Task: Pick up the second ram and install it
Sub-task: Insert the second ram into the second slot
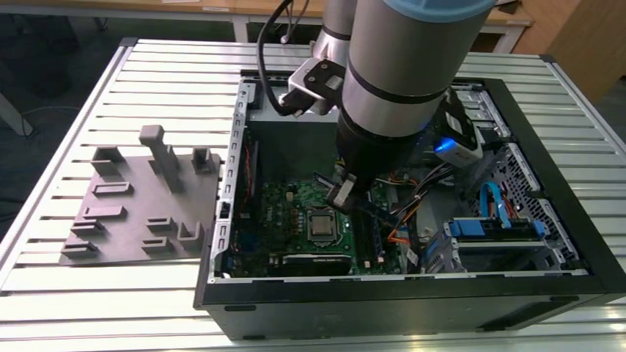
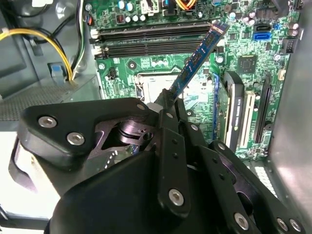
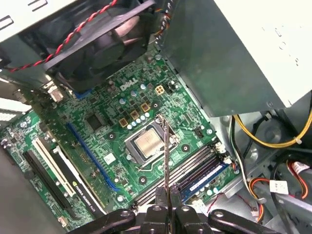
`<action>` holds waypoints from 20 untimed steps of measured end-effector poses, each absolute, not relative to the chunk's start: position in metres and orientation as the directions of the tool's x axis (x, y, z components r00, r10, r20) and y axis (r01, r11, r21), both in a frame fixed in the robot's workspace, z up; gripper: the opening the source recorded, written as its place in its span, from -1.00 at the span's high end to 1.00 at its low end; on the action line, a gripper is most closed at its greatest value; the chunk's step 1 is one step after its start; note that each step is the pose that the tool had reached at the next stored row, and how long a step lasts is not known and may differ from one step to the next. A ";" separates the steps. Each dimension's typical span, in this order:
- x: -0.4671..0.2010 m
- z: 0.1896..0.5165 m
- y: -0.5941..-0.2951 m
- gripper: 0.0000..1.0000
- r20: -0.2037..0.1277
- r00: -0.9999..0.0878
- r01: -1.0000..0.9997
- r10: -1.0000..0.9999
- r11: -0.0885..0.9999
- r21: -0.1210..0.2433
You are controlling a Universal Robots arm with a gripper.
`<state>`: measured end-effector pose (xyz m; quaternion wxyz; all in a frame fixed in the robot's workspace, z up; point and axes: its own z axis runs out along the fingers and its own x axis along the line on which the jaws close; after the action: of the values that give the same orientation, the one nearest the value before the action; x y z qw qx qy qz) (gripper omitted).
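The second ram (image 2: 197,56) is clamped tight in the gripper (image 2: 166,103); seating well likely needs it parallel to the memory slots (image 2: 146,41) ahead.

An open computer case (image 1: 391,301) lies on the bench (image 1: 98,308). A fixture plate (image 1: 127,220) sits just beside it on the exterior view's left. Inside the case the motherboard (image 1: 284,213) lies flat and carries the processor (image 1: 324,226), with the memory slots (image 3: 187,170) just beside the processor. A drive bay (image 1: 494,229) sits toward the exterior view's right. The end effector (image 1: 342,196) hangs over the board, clamping the second ram (image 3: 166,151) above the processor.
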<state>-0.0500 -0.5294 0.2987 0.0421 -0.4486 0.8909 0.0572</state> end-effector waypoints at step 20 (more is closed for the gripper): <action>-0.050 0.298 -0.529 0.73 -0.126 -0.729 -0.683 -0.673 0.728 0.064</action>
<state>-0.0500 -0.5294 0.2983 0.0470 -0.3652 0.9282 0.0528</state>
